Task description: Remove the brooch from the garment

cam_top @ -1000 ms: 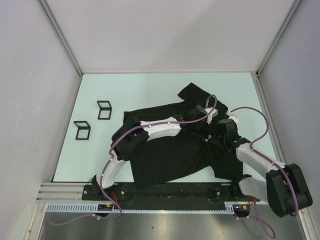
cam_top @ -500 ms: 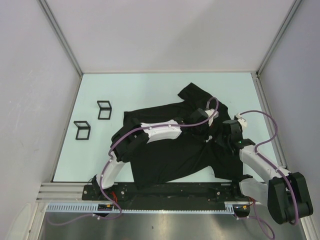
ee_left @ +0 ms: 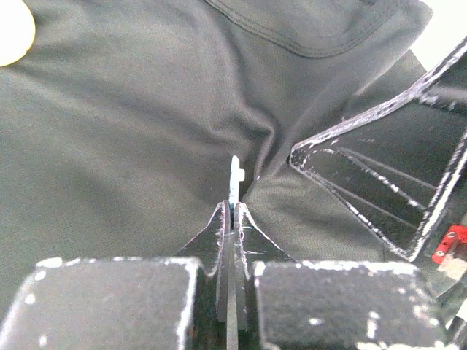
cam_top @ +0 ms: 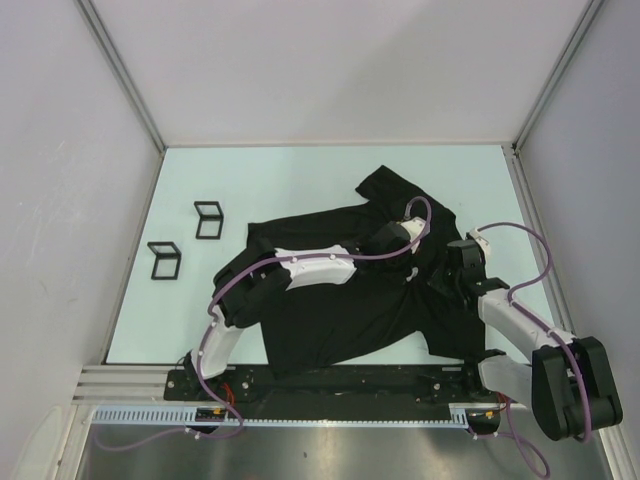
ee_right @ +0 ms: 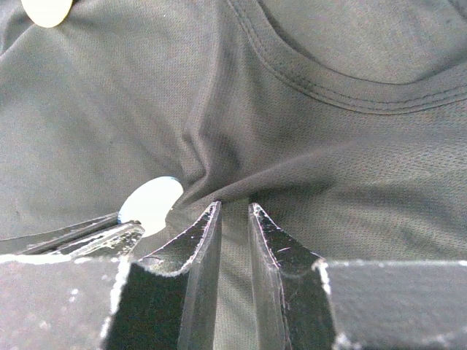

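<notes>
The garment [cam_top: 340,310], a black T-shirt, lies crumpled across the table's middle and right. My left gripper [ee_left: 233,208] is shut on the brooch [ee_left: 234,175], a thin pale disc seen edge-on here, with the cloth puckered toward it. The right wrist view shows the brooch's round pale face [ee_right: 151,203] at the left gripper's fingers [ee_right: 80,237]. My right gripper [ee_right: 233,210] rests on the garment [ee_right: 306,146] just right of the brooch. Its jaws stand a little apart, with cloth showing in the narrow gap. From above, both grippers meet below the collar, left gripper [cam_top: 414,268] and right gripper [cam_top: 443,272].
Two black wire-frame stands, one [cam_top: 208,220] and another [cam_top: 164,260], sit on the pale table at the left. A second pale round disc [ee_left: 13,33] shows on the shirt farther off. Grey walls close in the table on three sides.
The right gripper's jaws have parted from shut and its arm has shifted. The left gripper has hardly moved, still holding the brooch.
</notes>
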Available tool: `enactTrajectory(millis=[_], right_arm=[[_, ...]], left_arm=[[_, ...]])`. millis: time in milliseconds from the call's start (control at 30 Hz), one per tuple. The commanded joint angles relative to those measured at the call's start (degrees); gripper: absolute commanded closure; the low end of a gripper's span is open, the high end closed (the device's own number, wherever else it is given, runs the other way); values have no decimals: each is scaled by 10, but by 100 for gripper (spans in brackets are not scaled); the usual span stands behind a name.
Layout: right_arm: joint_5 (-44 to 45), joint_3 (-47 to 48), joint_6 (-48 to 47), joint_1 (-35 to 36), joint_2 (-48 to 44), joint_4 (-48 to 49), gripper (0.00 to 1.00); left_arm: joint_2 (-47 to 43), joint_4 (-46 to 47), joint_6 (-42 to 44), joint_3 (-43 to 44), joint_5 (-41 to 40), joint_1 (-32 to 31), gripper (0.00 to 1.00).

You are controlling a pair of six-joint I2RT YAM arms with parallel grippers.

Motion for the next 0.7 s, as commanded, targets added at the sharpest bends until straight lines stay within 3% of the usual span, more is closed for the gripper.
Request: enactTrajectory(millis=[0, 167, 300, 467, 667], right_arm=[[-12, -3, -4, -2, 5, 28, 75], [-10, -3, 2, -5, 8, 26, 75], [-5, -3, 6, -17, 8, 20, 75], [6, -4, 23, -38, 18, 4, 75], [-10, -11, 67, -103, 47, -18, 75]], left_arm=[[-47, 36, 15, -7, -29, -7, 100], [-38, 40, 31, -2, -26, -9, 100], [-28, -9, 68, 28, -29, -13, 100], [-32, -62, 128, 32, -84, -16, 100], [-42, -78, 155, 33, -98, -22, 100]])
